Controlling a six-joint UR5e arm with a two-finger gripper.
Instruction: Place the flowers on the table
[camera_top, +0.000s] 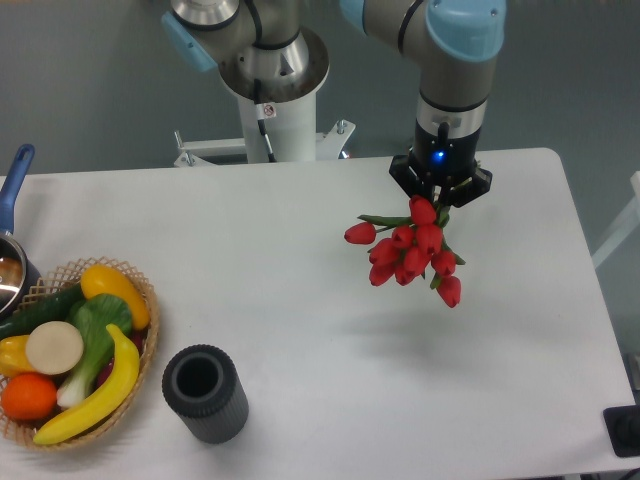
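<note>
A bunch of red tulips (410, 252) with green leaves hangs in the air above the right half of the white table (300, 260). My gripper (440, 196) points straight down and is shut on the stems at the top of the bunch. The flower heads fan out below and to the left of the gripper. The fingertips are mostly hidden by the gripper body and the flowers. A faint shadow of the bunch lies on the table below it.
A dark grey cylindrical vase (205, 392) stands near the front edge, left of centre. A wicker basket (75, 350) with fruit and vegetables sits at the front left. A pot with a blue handle (12, 220) is at the left edge. The robot base (270, 90) is behind the table.
</note>
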